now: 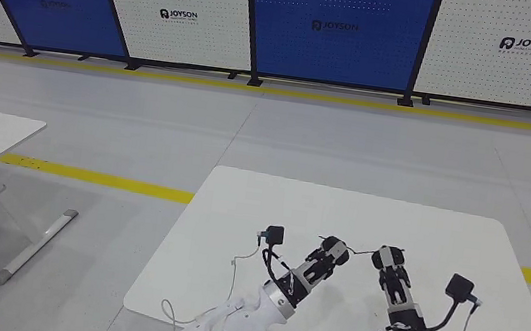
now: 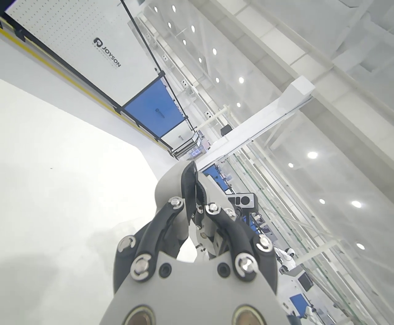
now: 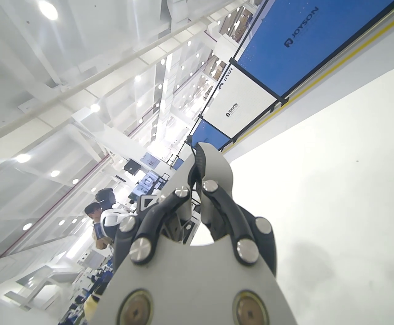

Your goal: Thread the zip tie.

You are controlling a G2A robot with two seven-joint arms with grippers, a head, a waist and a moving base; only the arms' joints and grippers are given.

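Both left gripper [image 1: 340, 245] and right gripper [image 1: 386, 255] have fingers clenched, seemingly pinching a zip tie [image 1: 361, 251] between them.

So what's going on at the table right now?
Both arms are held above the white table, tips close together. The right gripper is shut on a thin dark zip tie. The left gripper is shut too, and in the top view the tie seems to reach across to it; whether it's threaded can't be told.

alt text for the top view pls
The left gripper and right gripper face tip to tip above a white table, a thin zip tie spanning the gap between them. Blue and white pegboard panels stand behind.
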